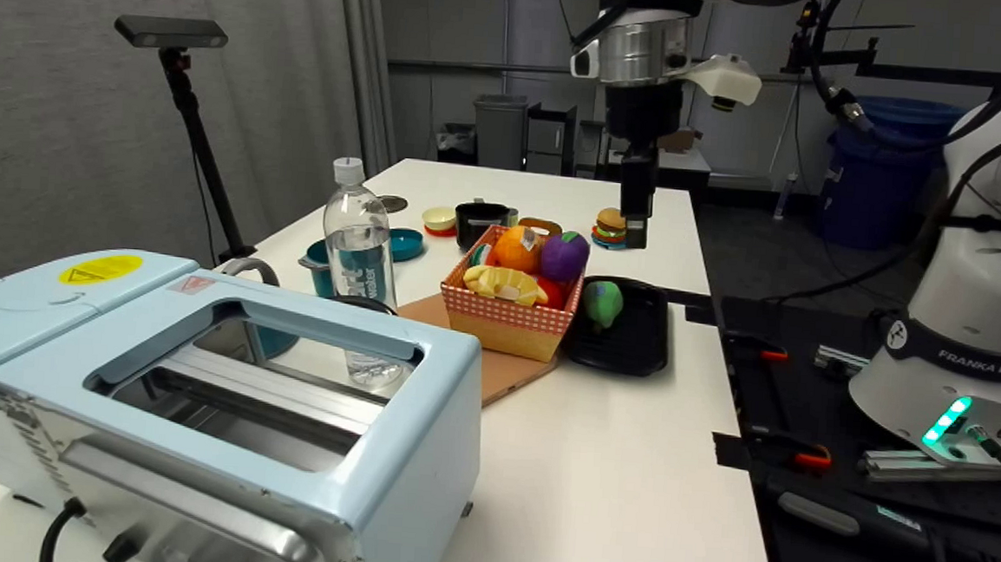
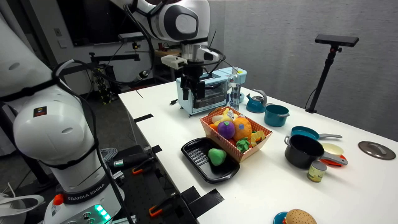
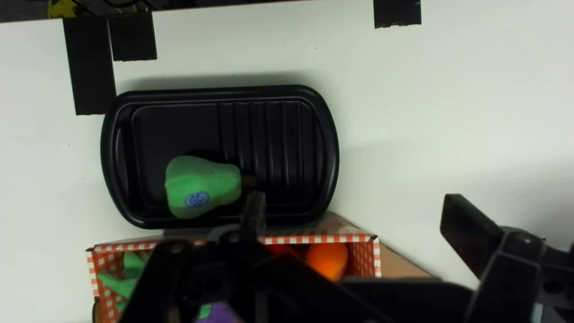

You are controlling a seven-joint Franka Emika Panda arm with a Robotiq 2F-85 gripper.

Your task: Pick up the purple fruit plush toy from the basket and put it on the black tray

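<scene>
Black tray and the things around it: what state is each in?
Gripper: open, holding nothing
Basket: upright, uncovered, filled
Purple fruit plush toy: inside the basket
Black tray: right side up, holding only the green pear toy
Green pear toy: on its side
Water bottle: upright, capped
Black pot: upright, lid off
Teal pot: upright, lid off
Loose lid: lying flat
Kettle: upright
Can: standing upright
Pale blue appliance: door state unclear

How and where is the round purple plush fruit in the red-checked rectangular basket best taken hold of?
Probably around the widest part of the purple plush fruit, with the end effector coming from straight above: its rounded top lies uncovered above the rim of the basket, while the orange rounded plush toy close beside it leaves little room sideways.
</scene>
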